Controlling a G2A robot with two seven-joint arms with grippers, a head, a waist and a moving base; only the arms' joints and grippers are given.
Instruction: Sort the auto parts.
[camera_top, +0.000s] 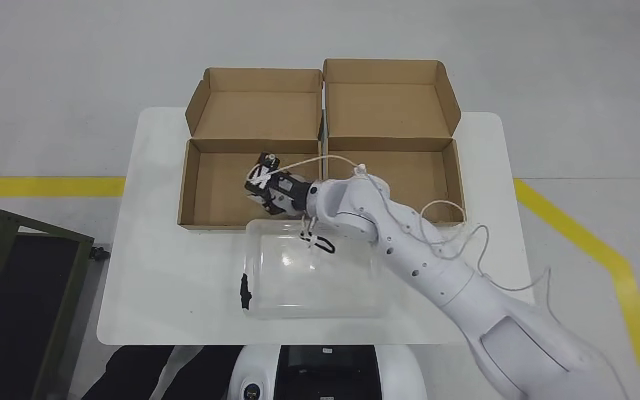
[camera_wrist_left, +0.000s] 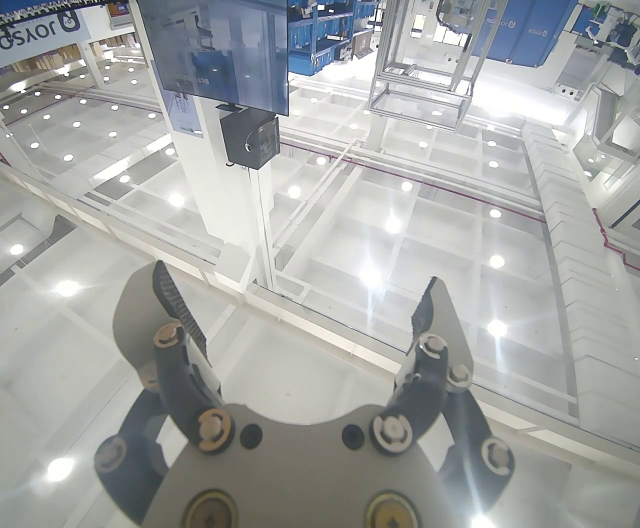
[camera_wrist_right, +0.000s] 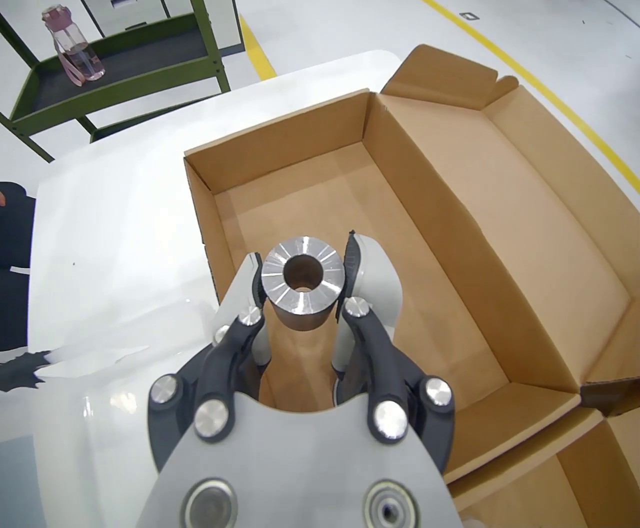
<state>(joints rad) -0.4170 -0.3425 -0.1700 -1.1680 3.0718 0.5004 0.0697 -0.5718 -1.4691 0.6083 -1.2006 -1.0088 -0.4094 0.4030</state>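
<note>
My right gripper (camera_wrist_right: 303, 280) is shut on a short metal bushing (camera_wrist_right: 303, 274), a silver cylinder with a round bore, held above the near end of the left cardboard box (camera_wrist_right: 500, 280). In the top view that gripper (camera_top: 264, 180) sits over the left box (camera_top: 215, 195), whose floor is bare. The right cardboard box (camera_top: 420, 170) stands beside it. A small black part (camera_top: 244, 291) lies at the left edge of the clear plastic bin (camera_top: 310, 285). My left gripper (camera_wrist_left: 300, 310) is open, pointing up at the ceiling with nothing between its fingers.
Both boxes have their lids folded back toward the far side of the white table (camera_top: 150, 250). The clear bin stands at the table's near edge. A green cart (camera_wrist_right: 110, 65) with a pink bottle (camera_wrist_right: 75, 45) stands off the table's left side.
</note>
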